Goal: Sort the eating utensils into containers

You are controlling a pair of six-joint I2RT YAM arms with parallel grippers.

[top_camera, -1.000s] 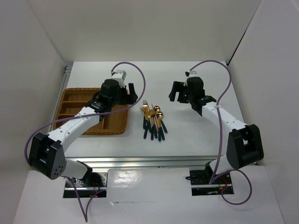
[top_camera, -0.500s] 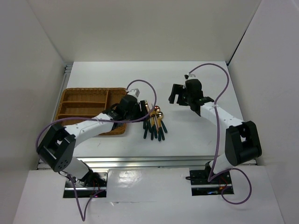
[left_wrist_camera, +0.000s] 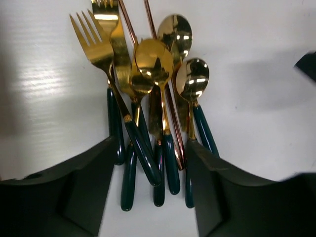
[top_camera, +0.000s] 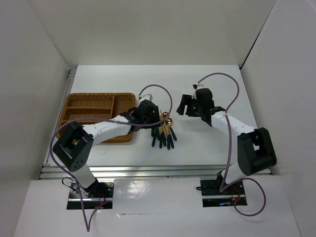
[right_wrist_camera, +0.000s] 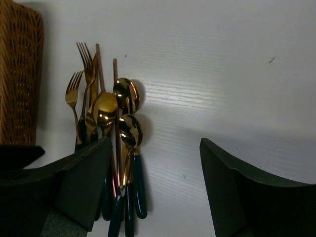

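The eating utensils (top_camera: pixel 164 131) lie in one pile on the white table, gold heads far, dark teal handles near. In the left wrist view I see forks (left_wrist_camera: pixel 100 45), spoons (left_wrist_camera: pixel 155 63) and thin gold chopsticks (left_wrist_camera: pixel 129 25). My left gripper (top_camera: pixel 151 111) is open just over the pile, and its jaws (left_wrist_camera: pixel 150 195) straddle the handle ends without holding any. My right gripper (top_camera: pixel 183 104) is open and empty, to the right of the pile and above the table; the pile (right_wrist_camera: pixel 106 116) shows by its left finger. The brown wicker tray (top_camera: pixel 98 94) with inner dividers lies left of the pile.
White walls enclose the table on the left, back and right. The tray's wicker side (right_wrist_camera: pixel 19 74) shows at the left edge of the right wrist view. The left arm lies across the tray's near right corner (top_camera: pixel 129 138). Purple cables loop above both arms.
My left gripper has moved right, from over the tray to over the utensil pile. My right gripper has shifted a little to the left, toward the pile.
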